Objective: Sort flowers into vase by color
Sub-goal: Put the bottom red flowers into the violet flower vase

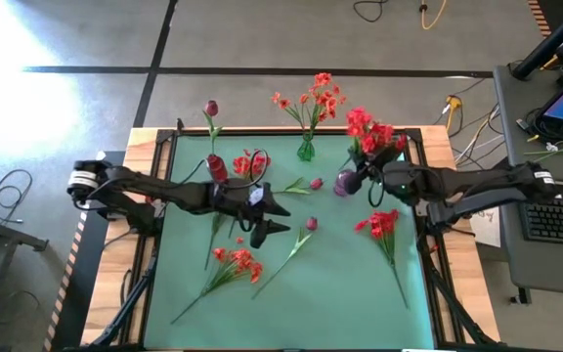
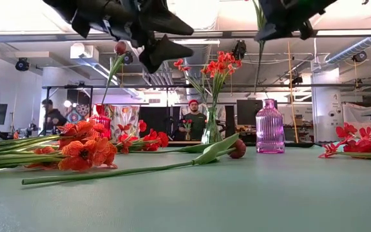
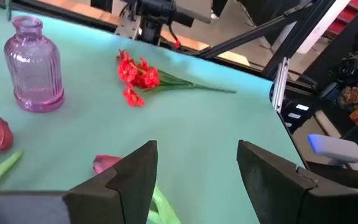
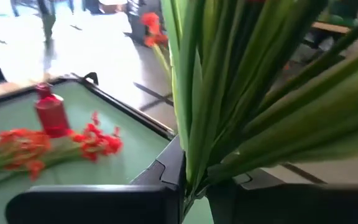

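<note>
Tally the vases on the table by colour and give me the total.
Red vase: 1
Green vase: 1
Purple vase: 1
Total: 3

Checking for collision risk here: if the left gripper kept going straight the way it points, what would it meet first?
Probably the mat or the red flower cluster lying on it, beyond the magenta tulip bud just ahead of the open left gripper; it would pass above that bud. Depth is unclear.
</note>
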Tool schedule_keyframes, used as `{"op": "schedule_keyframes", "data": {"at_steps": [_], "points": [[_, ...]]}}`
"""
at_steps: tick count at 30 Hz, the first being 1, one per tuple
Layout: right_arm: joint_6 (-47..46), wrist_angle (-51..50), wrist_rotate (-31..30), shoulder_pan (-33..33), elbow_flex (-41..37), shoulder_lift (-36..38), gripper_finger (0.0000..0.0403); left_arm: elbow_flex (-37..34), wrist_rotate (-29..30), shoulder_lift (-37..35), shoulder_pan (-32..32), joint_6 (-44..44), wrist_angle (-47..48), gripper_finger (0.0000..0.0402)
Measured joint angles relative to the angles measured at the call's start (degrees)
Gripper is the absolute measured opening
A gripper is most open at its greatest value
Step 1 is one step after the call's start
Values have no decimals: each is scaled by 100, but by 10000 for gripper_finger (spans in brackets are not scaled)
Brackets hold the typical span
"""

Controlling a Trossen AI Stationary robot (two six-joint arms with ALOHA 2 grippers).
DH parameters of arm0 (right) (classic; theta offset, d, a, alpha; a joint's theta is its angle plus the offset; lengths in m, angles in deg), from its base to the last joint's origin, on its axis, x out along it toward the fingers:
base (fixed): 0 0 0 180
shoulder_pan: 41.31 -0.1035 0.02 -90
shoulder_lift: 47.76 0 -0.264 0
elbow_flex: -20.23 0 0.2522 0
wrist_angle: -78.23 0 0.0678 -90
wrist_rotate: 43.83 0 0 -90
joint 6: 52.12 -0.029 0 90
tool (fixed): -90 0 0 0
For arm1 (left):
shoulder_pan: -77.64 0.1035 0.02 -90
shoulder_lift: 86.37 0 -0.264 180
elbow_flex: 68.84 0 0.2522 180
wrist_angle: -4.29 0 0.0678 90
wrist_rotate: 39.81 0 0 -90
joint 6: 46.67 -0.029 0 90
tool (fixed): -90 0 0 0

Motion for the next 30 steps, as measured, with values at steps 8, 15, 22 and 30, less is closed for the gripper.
{"op": "schedule_keyframes", "data": {"at_steps": [8, 15, 22, 30], "points": [[-256, -321, 112, 145, 0, 324, 38, 0, 17, -116, -1, -70, 39, 210], [-456, -632, 611, 145, 0, 580, 38, 4, 28, -118, 5, -75, 51, 210], [-654, -1053, 601, 145, 0, 504, 38, 5, 28, -122, 7, -75, 51, 210], [-644, -1014, 303, 150, 0, 371, 38, 9, 27, -122, 7, -75, 58, 210]]}}
